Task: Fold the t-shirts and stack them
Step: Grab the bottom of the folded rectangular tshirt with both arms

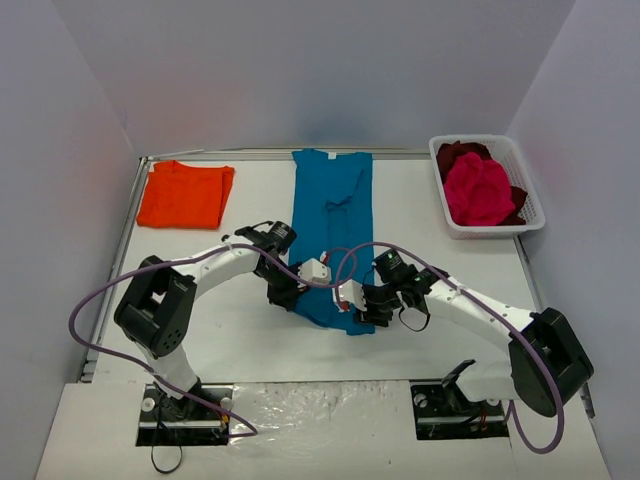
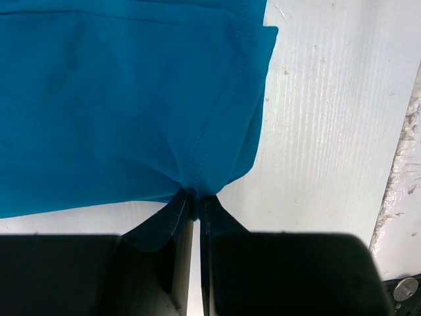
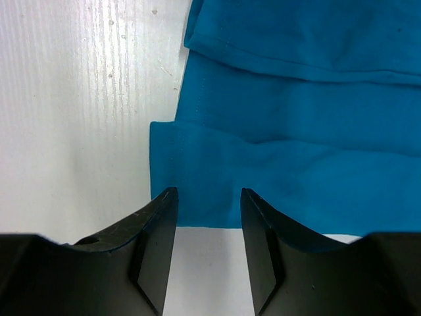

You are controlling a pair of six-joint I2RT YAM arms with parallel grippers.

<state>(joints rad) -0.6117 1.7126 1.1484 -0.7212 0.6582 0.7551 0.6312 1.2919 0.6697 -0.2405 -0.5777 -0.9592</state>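
The teal-blue t-shirt (image 1: 333, 200) lies flat in the middle of the worktop (image 1: 240, 335), folded into one long strip. The strip runs from the near side, where the arms are, straight out to the far side. Both arms are at the near short end, so the rest of the shirt stretches away in front of them. The left end effector (image 2: 196, 197) is at the near left corner. Its two fingers are pressed together and pinch a small bunch of the blue cloth at the hem. The right end effector (image 3: 209, 197) is at the near right corner. Its fingers are spread apart with the near edge of the shirt in the gap between them, and they are not squeezing it. Each arm is closest to its own corner, and the left one already has a hold. I think the right one must close on its corner next, so both can lift the near end and bring it toward the far end. There are four shirts in all. One is the teal-blue one, and one orange t-shirt (image 1: 185, 195) lies folded at the far left. One pink t-shirt (image 1: 478, 190) and one dark red t-shirt (image 1: 458, 153) sit bunched in the one white basket (image 1: 495, 229) at the far right
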